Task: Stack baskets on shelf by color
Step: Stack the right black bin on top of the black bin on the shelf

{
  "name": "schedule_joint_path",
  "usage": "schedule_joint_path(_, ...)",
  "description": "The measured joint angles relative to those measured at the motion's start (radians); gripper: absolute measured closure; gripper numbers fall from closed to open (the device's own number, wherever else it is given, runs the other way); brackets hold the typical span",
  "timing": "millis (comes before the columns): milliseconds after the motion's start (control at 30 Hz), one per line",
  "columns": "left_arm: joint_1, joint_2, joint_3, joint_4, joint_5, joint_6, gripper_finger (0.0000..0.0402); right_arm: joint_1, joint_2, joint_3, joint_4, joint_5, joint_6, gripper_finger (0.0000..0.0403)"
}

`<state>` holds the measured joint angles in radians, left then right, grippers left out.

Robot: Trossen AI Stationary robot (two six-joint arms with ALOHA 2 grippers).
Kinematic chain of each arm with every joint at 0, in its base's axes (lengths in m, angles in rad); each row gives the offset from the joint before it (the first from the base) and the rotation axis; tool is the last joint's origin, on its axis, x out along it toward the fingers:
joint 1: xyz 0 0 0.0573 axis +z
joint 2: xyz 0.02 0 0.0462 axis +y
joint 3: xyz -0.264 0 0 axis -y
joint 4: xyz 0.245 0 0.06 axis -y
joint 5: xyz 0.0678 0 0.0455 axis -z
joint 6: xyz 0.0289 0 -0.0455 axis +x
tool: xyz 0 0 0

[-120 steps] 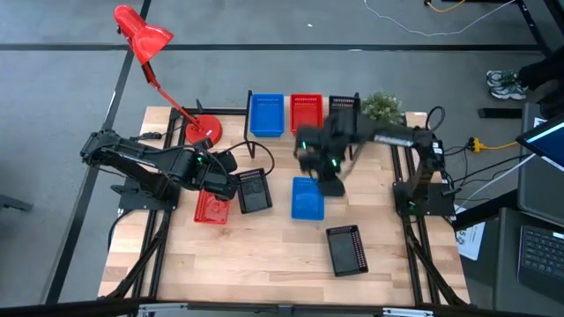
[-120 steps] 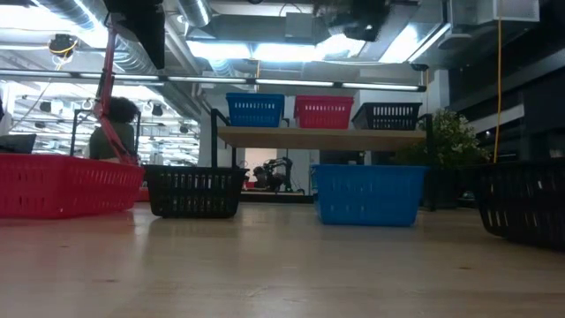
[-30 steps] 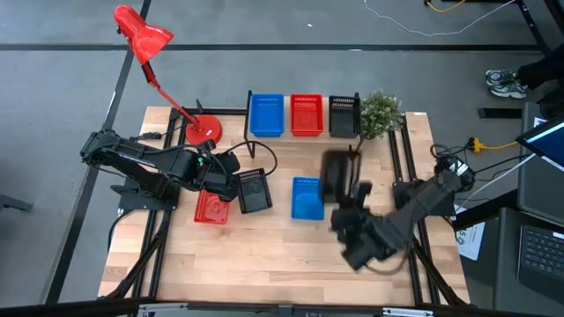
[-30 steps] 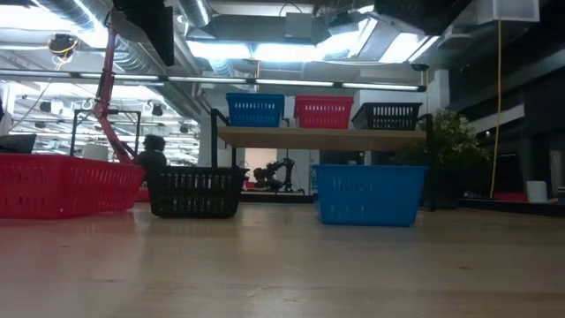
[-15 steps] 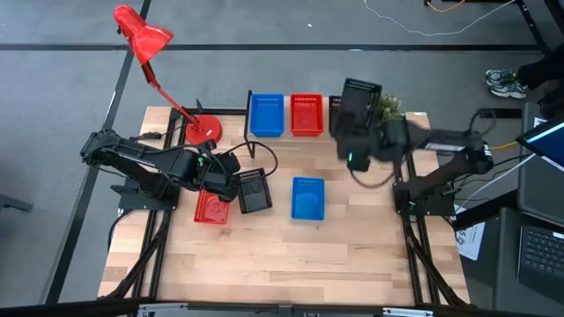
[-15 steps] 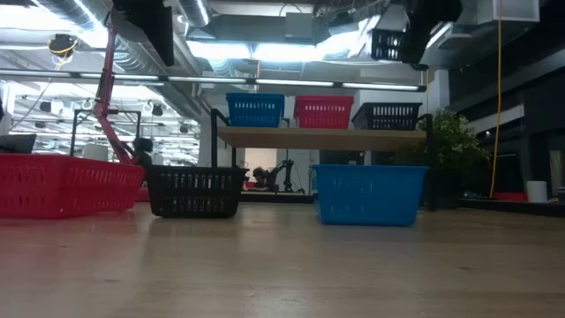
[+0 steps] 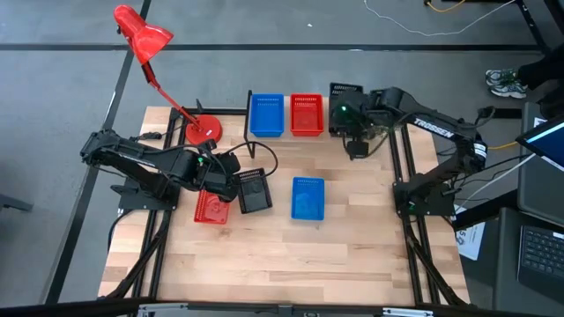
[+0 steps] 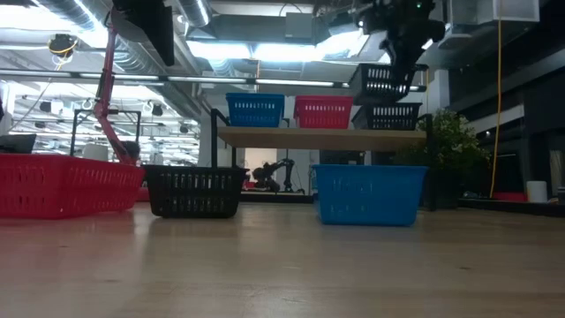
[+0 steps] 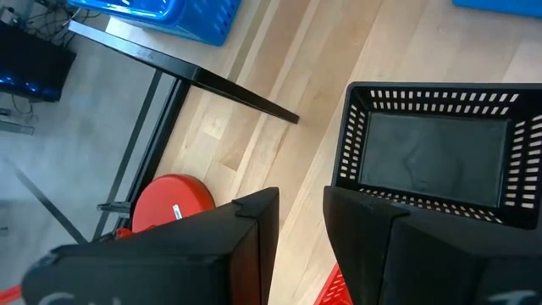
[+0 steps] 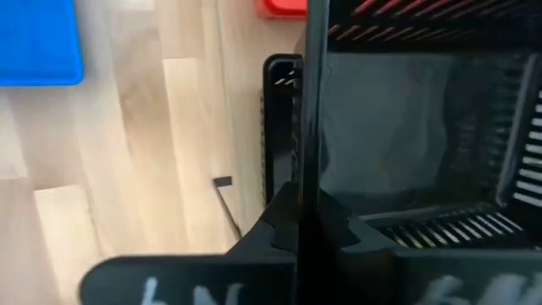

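Observation:
On the shelf (image 8: 322,136) at the table's far edge stand a blue basket (image 7: 267,115), a red one (image 7: 306,114) and a black one (image 8: 388,116). My right gripper (image 7: 354,132) is shut on a second black basket (image 8: 386,81), which hangs just above the black one on the shelf. On the table rest a red basket (image 7: 210,209), a black basket (image 7: 256,192) and a blue basket (image 7: 307,197). My left gripper (image 9: 301,229) stands open over the red basket's far rim; whether it touches that rim I cannot tell. My right gripper pinches one wall of the black basket at its rim (image 10: 305,169), one finger inside the basket and one outside. The fingers come from above, pointing down. The basket hangs about level, its open side up, clear of the black basket beneath it.
A red desk lamp stands at the far left on its round base (image 7: 203,129). A potted plant (image 8: 455,150) stands beside the shelf's right end. Bare wood lies in the near half of the table (image 7: 264,255).
My right gripper has swung with the black basket from the table's near right up and toward the far edge, then come down over the shelf's right end. The basket now hangs just above the black one there.

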<state>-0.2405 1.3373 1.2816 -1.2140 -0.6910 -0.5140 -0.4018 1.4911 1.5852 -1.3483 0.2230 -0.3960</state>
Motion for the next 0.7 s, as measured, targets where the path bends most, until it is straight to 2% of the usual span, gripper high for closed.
schedule_joint_path(267,0.000,0.000,0.000,0.000,0.000,0.000,0.0314,-0.068,0.012,0.000,-0.041,-0.109,-0.002,0.0403)
schedule_joint_path(500,0.000,0.000,0.000,0.000,0.000,0.000,0.0314,-0.086,0.012,0.000,-0.032,-0.112,-0.006,0.0401)
schedule_joint_path(700,0.000,0.000,0.000,0.000,0.000,0.000,0.0314,-0.086,0.013,0.000,-0.028,-0.112,-0.005,0.0374)
